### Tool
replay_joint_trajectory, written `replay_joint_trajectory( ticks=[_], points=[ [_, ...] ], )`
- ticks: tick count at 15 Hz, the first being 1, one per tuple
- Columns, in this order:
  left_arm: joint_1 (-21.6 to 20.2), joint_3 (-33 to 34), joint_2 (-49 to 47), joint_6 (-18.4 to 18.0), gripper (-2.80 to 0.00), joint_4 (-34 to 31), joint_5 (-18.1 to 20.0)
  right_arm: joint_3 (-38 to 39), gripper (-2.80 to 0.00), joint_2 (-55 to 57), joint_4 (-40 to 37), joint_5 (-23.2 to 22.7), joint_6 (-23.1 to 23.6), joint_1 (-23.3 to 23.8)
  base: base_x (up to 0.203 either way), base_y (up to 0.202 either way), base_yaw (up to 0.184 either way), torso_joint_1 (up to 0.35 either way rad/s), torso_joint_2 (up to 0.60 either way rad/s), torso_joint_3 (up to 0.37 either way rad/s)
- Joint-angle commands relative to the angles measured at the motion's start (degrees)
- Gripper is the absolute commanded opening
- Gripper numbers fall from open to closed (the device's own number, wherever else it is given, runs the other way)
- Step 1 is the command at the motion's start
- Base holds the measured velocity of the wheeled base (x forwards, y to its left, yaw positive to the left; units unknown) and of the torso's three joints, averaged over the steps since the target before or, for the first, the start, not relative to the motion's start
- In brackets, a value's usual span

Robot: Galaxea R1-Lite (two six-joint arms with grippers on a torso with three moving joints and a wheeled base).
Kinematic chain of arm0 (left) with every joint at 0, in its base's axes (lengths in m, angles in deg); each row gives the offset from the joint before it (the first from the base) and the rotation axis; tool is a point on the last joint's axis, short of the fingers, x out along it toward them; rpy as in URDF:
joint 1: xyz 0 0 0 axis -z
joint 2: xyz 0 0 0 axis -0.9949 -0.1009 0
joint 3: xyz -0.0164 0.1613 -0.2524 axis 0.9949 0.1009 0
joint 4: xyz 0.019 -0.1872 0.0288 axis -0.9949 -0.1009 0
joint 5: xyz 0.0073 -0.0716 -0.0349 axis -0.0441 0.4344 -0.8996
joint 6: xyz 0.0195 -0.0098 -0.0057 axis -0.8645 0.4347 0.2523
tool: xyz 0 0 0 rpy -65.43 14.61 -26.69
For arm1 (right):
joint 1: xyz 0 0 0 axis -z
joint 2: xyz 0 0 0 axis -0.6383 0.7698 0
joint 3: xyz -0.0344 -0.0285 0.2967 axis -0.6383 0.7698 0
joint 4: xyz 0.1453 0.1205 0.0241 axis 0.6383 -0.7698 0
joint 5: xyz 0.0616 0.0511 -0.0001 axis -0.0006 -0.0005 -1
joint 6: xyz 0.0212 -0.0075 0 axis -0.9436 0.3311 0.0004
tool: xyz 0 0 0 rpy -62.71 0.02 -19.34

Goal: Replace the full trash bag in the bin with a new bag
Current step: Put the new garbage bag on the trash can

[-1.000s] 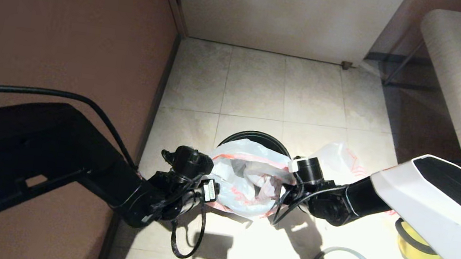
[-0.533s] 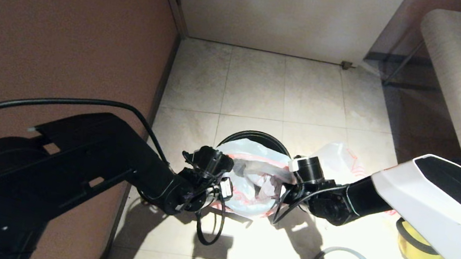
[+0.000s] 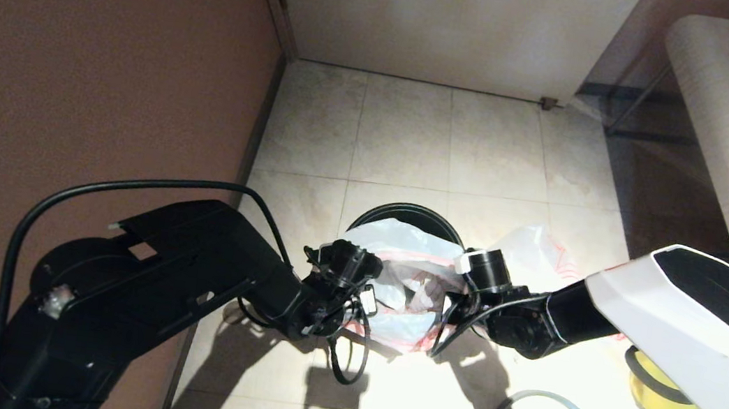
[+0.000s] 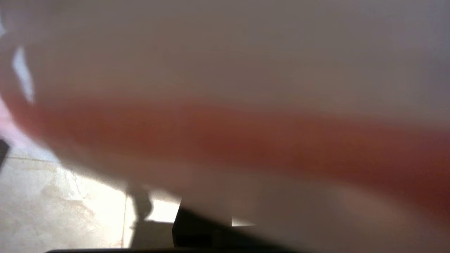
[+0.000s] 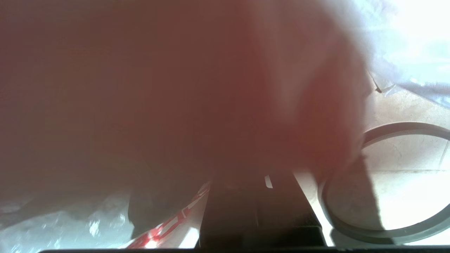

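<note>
The full trash bag (image 3: 403,312), translucent white with a red hem and crumpled wrappers inside, stands in the black bin (image 3: 406,211), and its mouth is pulled up between my two grippers. My left gripper (image 3: 366,300) is shut on the bag's left rim and my right gripper (image 3: 451,307) on its right rim. Blurred plastic with a red band, the full trash bag (image 4: 246,133), fills the left wrist view. Reddish film of the full trash bag (image 5: 175,88) covers most of the right wrist view. A limp white bag with red print, the new bag (image 3: 531,251), lies on the floor behind my right wrist.
The bin's grey hoop (image 3: 550,396) lies loose on the tiles at the front right, and the hoop (image 5: 404,127) also shows in the right wrist view. A yellow bag (image 3: 658,408) sits at the right under my right arm. A brown wall runs along the left.
My left gripper has moved right toward the right gripper with the bag's rim, so the bag's mouth is narrower. The right arm has hardly moved.
</note>
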Motion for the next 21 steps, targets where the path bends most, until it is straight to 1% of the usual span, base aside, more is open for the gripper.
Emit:
replay_joint_trajectory(
  ticks=[1, 3, 5, 7, 10, 11, 13, 15, 18, 21],
  points=[
    [-1.0, -0.2, -0.3, 0.1, -2.80, 0.3, 0.1, 0.1, -2.80, -0.4, 0.3, -0.1, -0.1, -0.7, 0.000, 0.000, 0.000, 0.000, 0.00, 0.000],
    [-2.7, -0.1, 1.5, 0.8, -2.80, 0.4, -0.1, 0.1, -2.80, -1.3, 0.3, 0.8, -0.1, -1.8, 0.000, 0.000, 0.000, 0.000, 0.00, 0.000],
    [-5.3, 0.1, 3.3, 3.1, -2.80, 0.1, -0.2, -0.2, -2.80, -2.4, 0.2, 1.0, 0.9, -3.4, 0.000, 0.000, 0.000, 0.000, 0.00, 0.000],
    [-5.5, 0.1, 3.5, 3.2, -2.80, 0.2, -0.4, -1.3, -2.80, -2.4, 0.3, 1.0, 4.7, -3.8, 0.000, 0.000, 0.000, 0.000, 0.00, 0.000],
    [-6.6, 0.7, 6.1, 3.3, -2.80, 0.5, -0.8, -6.2, -2.80, -1.7, -0.9, 0.8, 7.8, -3.7, 0.000, 0.000, 0.000, 0.000, 0.00, 0.000],
    [-7.2, 0.7, 6.4, 3.4, -2.80, 0.5, -0.8, -7.9, -2.80, -1.0, -2.4, 0.8, 9.0, -3.6, 0.000, 0.000, 0.000, 0.000, 0.00, 0.000],
    [-8.2, 0.9, 6.4, 3.6, -2.80, 0.4, -0.8, -9.7, -2.80, 0.8, -4.7, 0.7, 10.2, -3.8, 0.000, 0.000, 0.000, 0.000, 0.00, 0.000],
    [-8.8, 0.8, 6.0, 3.7, -2.80, 0.4, -0.8, -11.4, -2.80, 3.0, -5.1, 0.9, 10.6, -4.2, 0.000, 0.000, 0.000, 0.000, 0.00, 0.000],
    [-8.8, 0.6, 5.0, 3.6, -2.80, 0.5, -0.8, -10.0, -2.80, 0.4, -6.1, 1.1, 10.0, -4.8, 0.000, 0.000, 0.000, 0.000, 0.00, 0.000],
    [-8.8, -0.1, 4.2, 3.6, -2.80, 0.3, -0.7, -4.5, -2.80, -4.7, -6.2, 1.2, 9.6, -4.5, 0.000, 0.000, 0.000, 0.000, 0.00, 0.000]
  ],
)
